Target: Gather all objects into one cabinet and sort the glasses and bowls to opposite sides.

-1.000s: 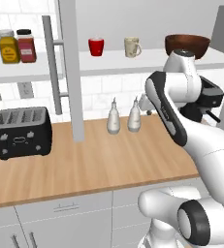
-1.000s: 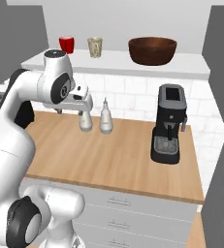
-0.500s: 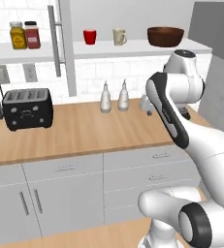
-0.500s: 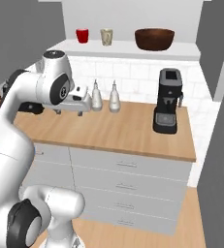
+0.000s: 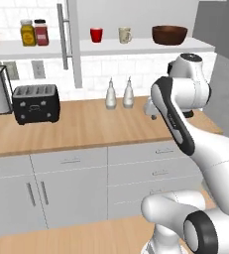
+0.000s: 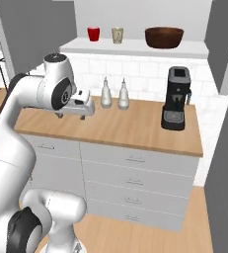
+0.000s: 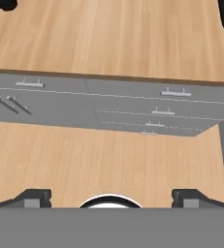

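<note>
Hand [image 7: 111,196] fingertips barely in frame

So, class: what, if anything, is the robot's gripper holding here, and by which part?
Nothing. The gripper is open and empty above the floor in front of the wooden counter.

The labels on the spice jars [image 5: 32,32] are too small to read. The coffee machine [image 5: 189,113] stands in plain view, clear of the arm.
</note>
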